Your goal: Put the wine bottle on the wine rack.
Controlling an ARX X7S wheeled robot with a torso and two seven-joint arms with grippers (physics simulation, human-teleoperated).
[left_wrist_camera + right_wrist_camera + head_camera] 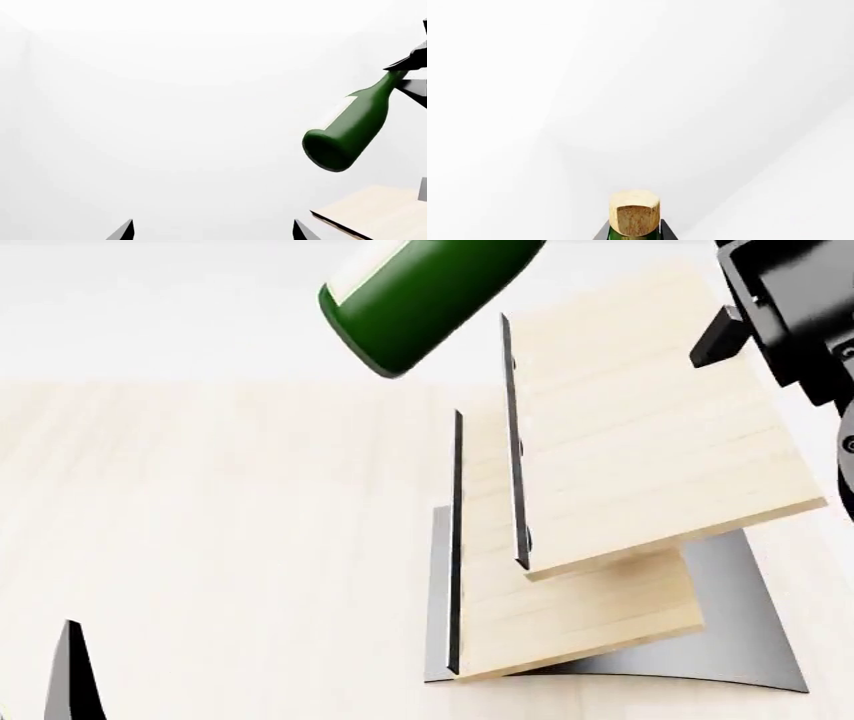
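My right pincer (pixel 635 236) is clamped on the neck of the wine bottle (pixel 427 285), just under the cork (pixel 634 212), which stands up between its tips in the right wrist view. My left pincer (pixel 213 232) shows only two dark fingertips set well apart with nothing between them, so I judge it wide and idle, low and off to my left.

The wine bottle hangs in the air, touching nothing else. Its long axis is tilted, the heavy base pointing down and towards my left, the neck running up and right into my grip. The cream label (pixel 337 112) faces partly upward.

Beyond and below the base stands the wine rack (pixel 627 440) on the pale counter (pixel 200 540): two slanted boards with dark edge strips (pixel 511 440) on a curved grey base (pixel 747 630). The bottle's base sits above and just left of the upper board's edge strip, so the rack lies down and to the right of it. I judge the coming move must carry the bottle rightward and lower, bringing its axis level with the board's slope. The right arm is plainly the nearer one.
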